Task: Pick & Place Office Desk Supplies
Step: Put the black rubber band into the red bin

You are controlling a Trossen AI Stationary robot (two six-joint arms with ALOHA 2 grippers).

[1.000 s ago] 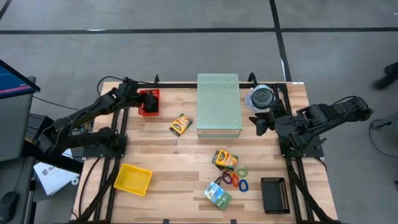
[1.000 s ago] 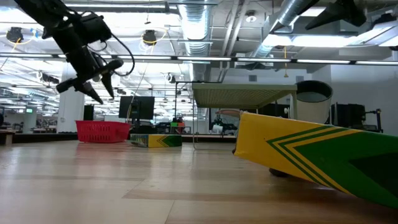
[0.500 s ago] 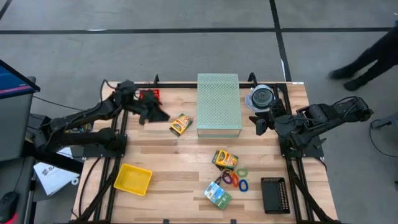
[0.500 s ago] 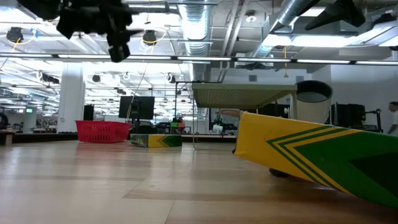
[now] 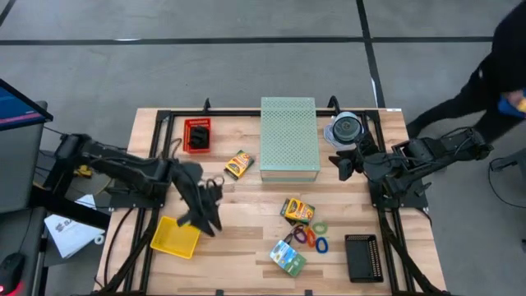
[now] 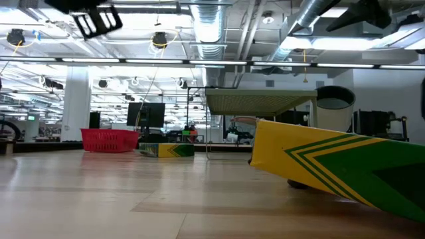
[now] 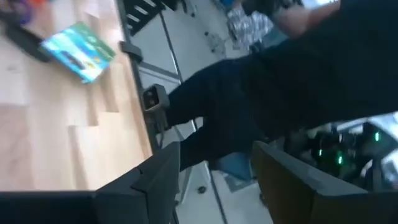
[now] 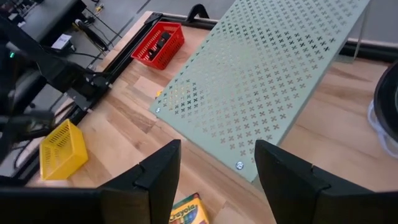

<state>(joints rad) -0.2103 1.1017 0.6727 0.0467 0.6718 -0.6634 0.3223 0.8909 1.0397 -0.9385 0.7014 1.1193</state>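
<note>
From overhead, nearest me at lower centre lie a green-blue packet (image 5: 288, 257), the coloured elastic loops (image 5: 311, 236) and a crayon box (image 5: 297, 210). My left gripper (image 5: 210, 201) sits left of centre beside the yellow basket (image 5: 174, 237), fingers part open with nothing between them. A second yellow box (image 5: 238, 164) lies by the pale green perforated box (image 5: 289, 138); the red basket (image 5: 196, 136) is upper left. My right gripper (image 5: 343, 164) waits at right, fingers apart, empty.
</note>
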